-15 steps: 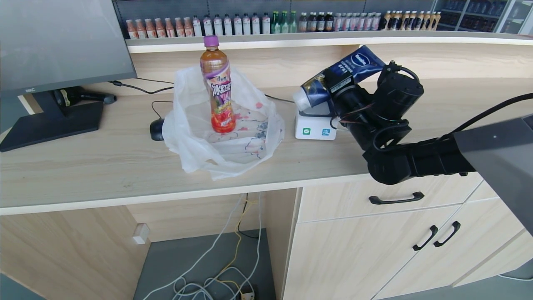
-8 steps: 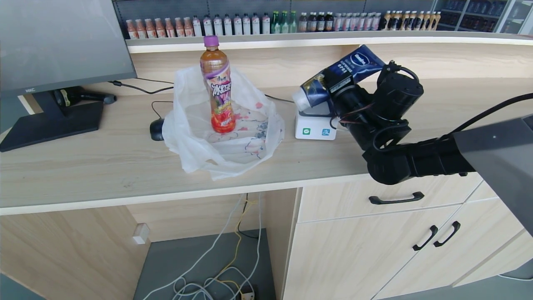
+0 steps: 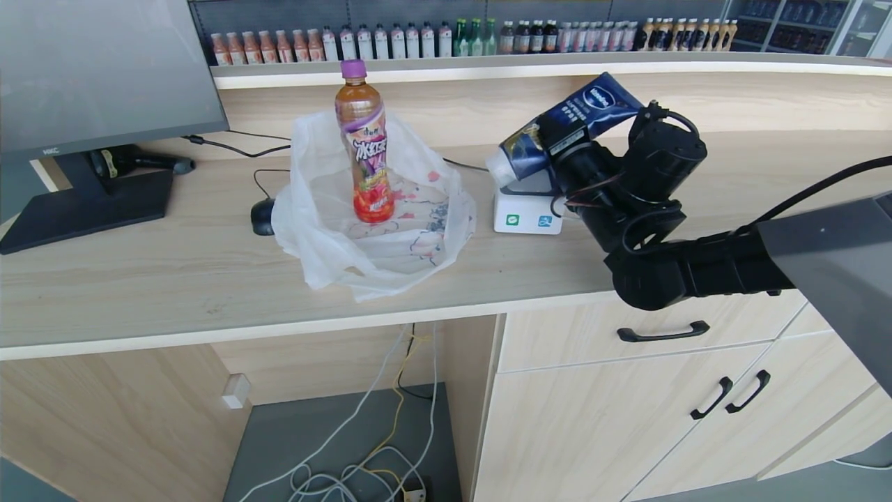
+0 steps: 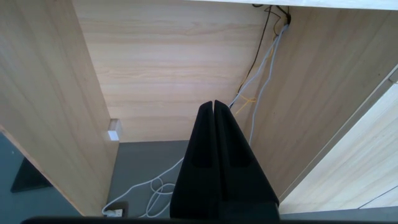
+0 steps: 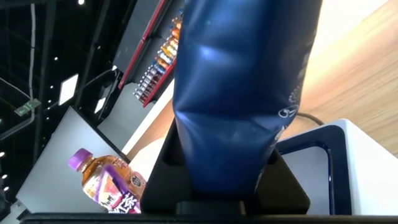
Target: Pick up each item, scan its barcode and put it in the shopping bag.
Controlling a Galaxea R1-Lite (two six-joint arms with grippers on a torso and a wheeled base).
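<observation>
Barely moved since the earlier frames, the right gripper (image 3: 566,148) clamps a soft dark-blue lotion tube (image 3: 582,111), its white cap tilted down over the boxy white scanner (image 3: 526,213). Just beside the scanner, a crinkled translucent shopping bag (image 3: 425,233) holds an upright tea bottle (image 3: 364,146). Bare wooden counter (image 3: 139,279) lies in front. The left gripper (image 4: 214,121) hangs below the counter, fingers pressed together and holding nothing.

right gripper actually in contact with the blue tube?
Touching. Right wrist view: the right gripper clamps the blue tube from both sides.

Tube (image 3: 554,131) glossy blue plastic, bag (image 3: 313,209) thin translucent plastic, counter (image 3: 139,279) matt wood-grain, scanner (image 3: 527,209) smooth white plastic.
</observation>
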